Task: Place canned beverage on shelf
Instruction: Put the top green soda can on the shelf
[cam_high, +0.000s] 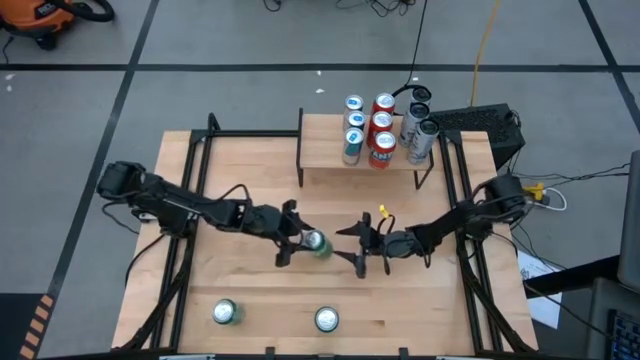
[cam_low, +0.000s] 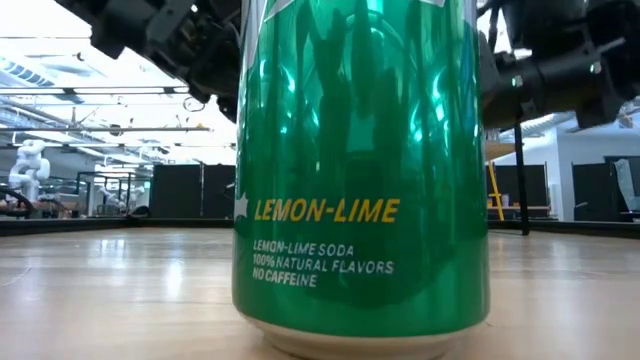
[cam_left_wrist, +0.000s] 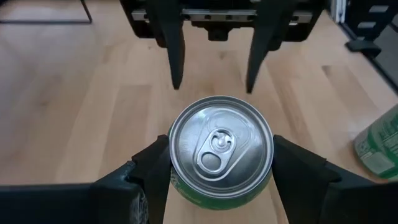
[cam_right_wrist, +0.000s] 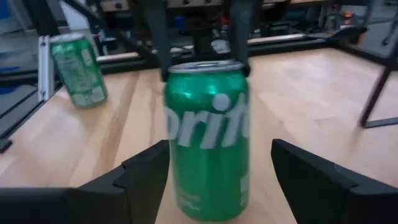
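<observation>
High and left wrist cams show left gripper (cam_left_wrist: 221, 165) clamping green can (cam_left_wrist: 221, 149).

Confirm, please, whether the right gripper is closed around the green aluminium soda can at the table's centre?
No: the left gripper is closed around the green aluminium soda can at the table's centre, as the left wrist view shows.
</observation>
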